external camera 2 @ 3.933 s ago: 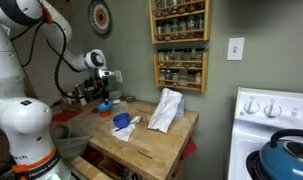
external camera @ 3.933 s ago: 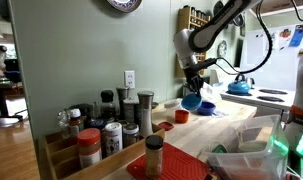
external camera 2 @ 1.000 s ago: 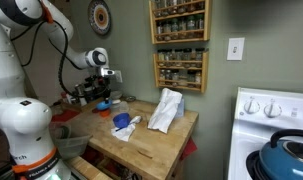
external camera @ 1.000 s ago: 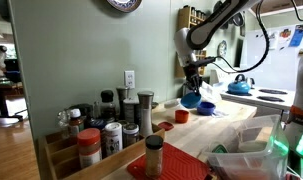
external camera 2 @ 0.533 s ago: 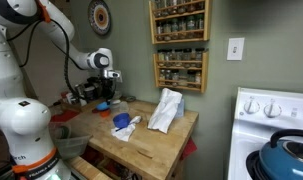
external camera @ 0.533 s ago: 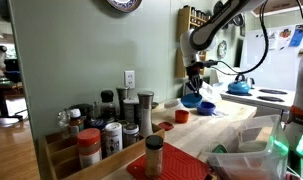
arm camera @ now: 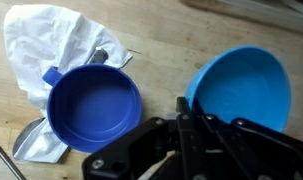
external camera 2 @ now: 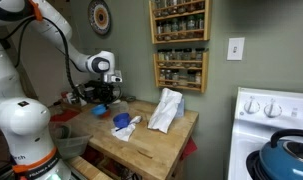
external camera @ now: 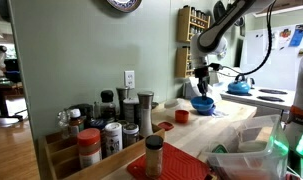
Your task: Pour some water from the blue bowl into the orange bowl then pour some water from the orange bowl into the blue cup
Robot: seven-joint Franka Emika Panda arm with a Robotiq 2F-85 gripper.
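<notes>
My gripper (arm camera: 186, 112) is closed tight, pinching the rim of the blue bowl (arm camera: 243, 88) over the wooden counter (arm camera: 161, 40), just beside the blue cup (arm camera: 91, 105), which lies against a crumpled white cloth (arm camera: 41, 35). The orange bowl (external camera: 180, 117) rests on the same counter nearby. Room noted: green wall (external camera: 61, 50), wall-mounted spice racks (external camera 2: 179, 50), pale blue kettle (external camera: 240, 86) on the stove.

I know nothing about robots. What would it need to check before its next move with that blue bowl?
1. Grip: the claw is shut at the rim of the blue bowl. Ok.
2. Water in the blue bowl: cannot tell.
3. Blue bowl over the orange bowl: not ok. The orange bowl sits apart on the wooden top and does not show in the wrist view.
4. Blue cup upright, mouth up: ok.
5. Pouring area dry-safe: not ok. The white cloth lies against the cup.
</notes>
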